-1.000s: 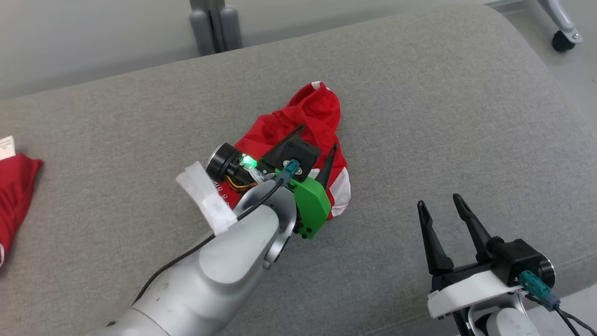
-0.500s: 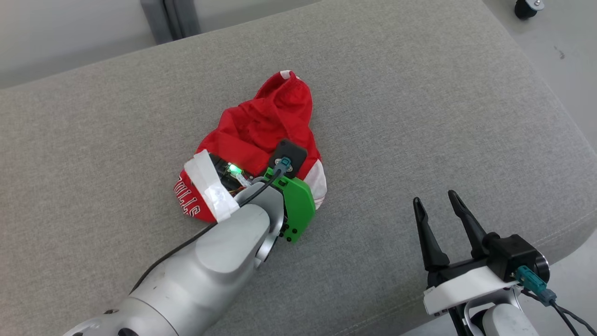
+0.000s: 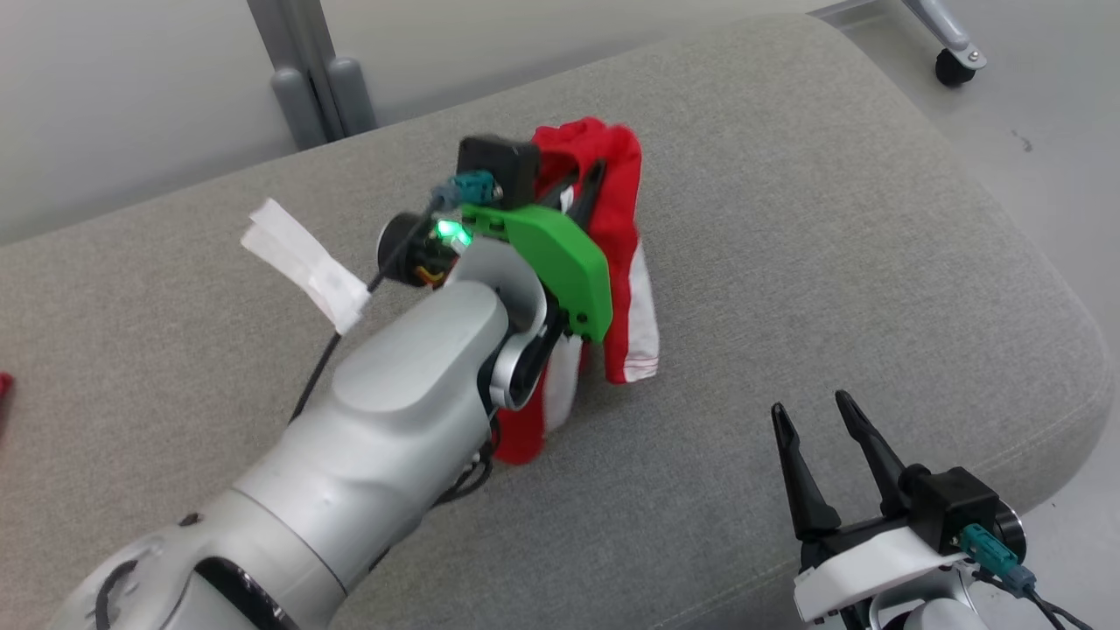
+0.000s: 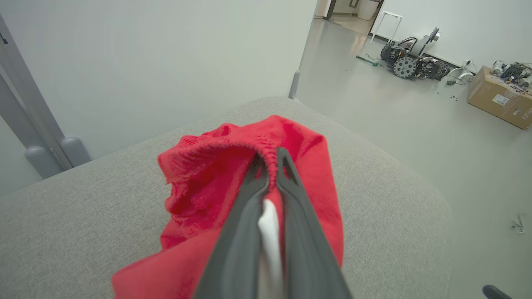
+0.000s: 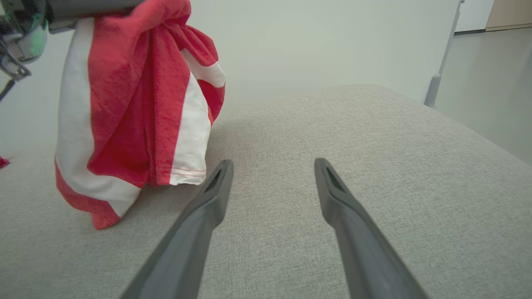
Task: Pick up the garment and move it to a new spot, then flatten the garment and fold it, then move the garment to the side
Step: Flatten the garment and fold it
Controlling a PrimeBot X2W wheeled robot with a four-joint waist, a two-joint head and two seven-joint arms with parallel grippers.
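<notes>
Far left of the head view there's a sliver of red cloth [image 3: 3, 385] at the frame edge, well apart from the action, and one to avoid when the spot is chosen. Moving in, the left arm reaches up through the middle with a loose white tape tab [image 3: 302, 262] flapping off it, and the left gripper [image 3: 584, 179] has its fingers pressed together on a gathered ribbed edge of the red-and-white garment [image 3: 626, 262]. The left wrist view shows it best: the left gripper [image 4: 268, 155] pinches just a small bunch of the garment [image 4: 199, 174]. That's the first worry, since a thin bite on stretchy trim could slide out on a quick swing. In the right wrist view the garment [image 5: 124, 104] hangs in a twisted bundle, its lowest corner seemingly brushing the grey cushion [image 3: 831, 219]. If that tail drags, it could tug the cloth loose or leave it landing in a heap. Lower right, the right gripper [image 3: 809, 407] waits with fingers spread and nothing between them, and the hanging hem is well off to its left, with a clear gap of cushion between them. Beyond that, the cushion's rounded edge drops to the floor, and a release too far right could lose the garment.
</notes>
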